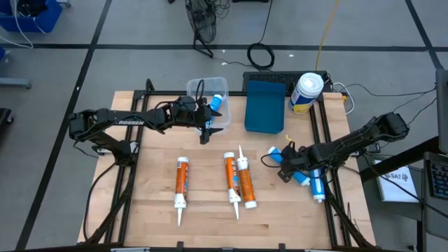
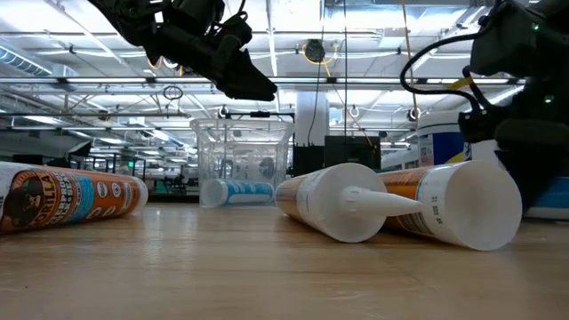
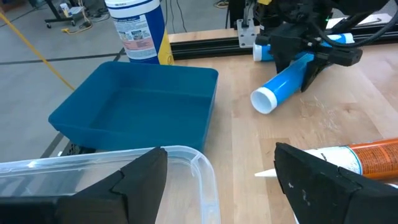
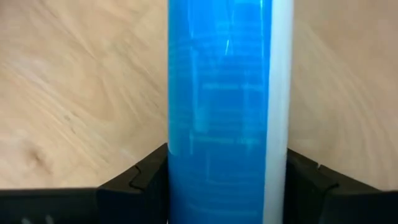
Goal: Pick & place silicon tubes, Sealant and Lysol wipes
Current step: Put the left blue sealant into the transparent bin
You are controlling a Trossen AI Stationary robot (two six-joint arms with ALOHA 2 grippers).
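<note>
Right gripper [image 1: 290, 170] has its fingers clamped on a blue plastic sealant tube [image 4: 221, 112] at three o'clock; you next lift it toward the blue bin [image 1: 264, 106] at twelve. Left gripper [image 1: 207, 120], fingers apart, hovers by the clear tub [image 1: 207, 85]; Lysol wipes canister [image 1: 306, 92] stands at one o'clock.

The table [image 1: 210, 217] is pale wood with visible grain and a smooth, faintly satin face, edged by matt black metal rails [image 3: 205, 45]. The clear bin [image 1: 207, 89] is glossy see-through plastic and the blue tray [image 3: 134, 106] is smooth, softly shining plastic, while the blue tube [image 4: 221, 106] between the right gripper's [image 4: 227, 180] matt black fingers has a slick, reflective skin. The orange tubes [image 1: 182, 178] carry glossy printed labels with white plastic nozzles, and the Lysol wipes [image 1: 306, 91] canister has a shiny label under a smooth white plastic lid.
</note>
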